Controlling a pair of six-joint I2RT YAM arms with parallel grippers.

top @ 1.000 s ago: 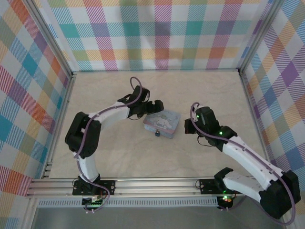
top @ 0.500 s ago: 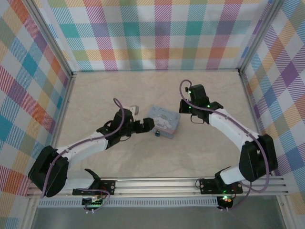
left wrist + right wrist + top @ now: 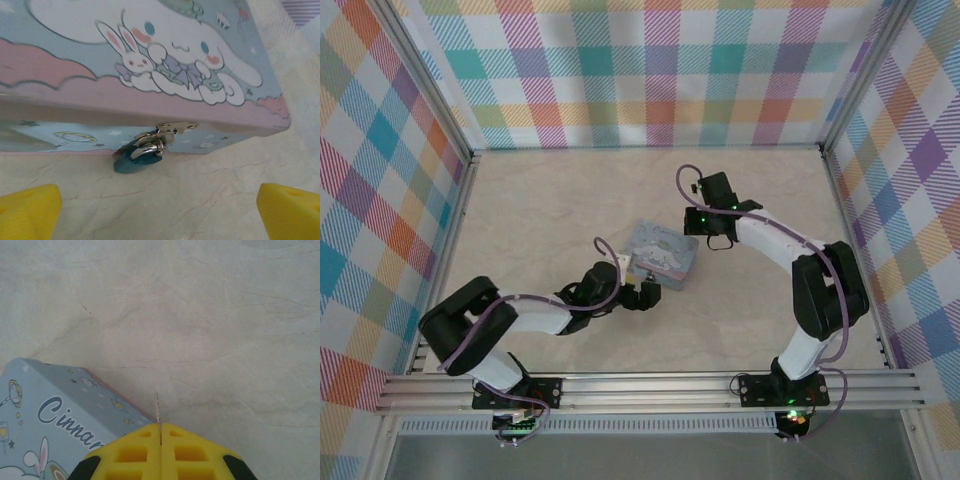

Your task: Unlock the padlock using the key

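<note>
The blue padlock (image 3: 140, 155) hangs, apparently locked, at the Cinnamoroll tin's (image 3: 165, 65) 6 o'clock side. The left gripper (image 3: 160, 210) faces it with fingers wide. At the tin's 2 o'clock, the right gripper (image 3: 160, 440) pinches a thin key (image 3: 158, 410). Inserting and turning are left.

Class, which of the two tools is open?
The left tool, spread wide facing the padlock; the right tool is shut on the thin key.

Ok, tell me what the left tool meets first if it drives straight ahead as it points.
Likely the blue padlock hanging from the tin; the left tool stands open, depth uncertain.
</note>
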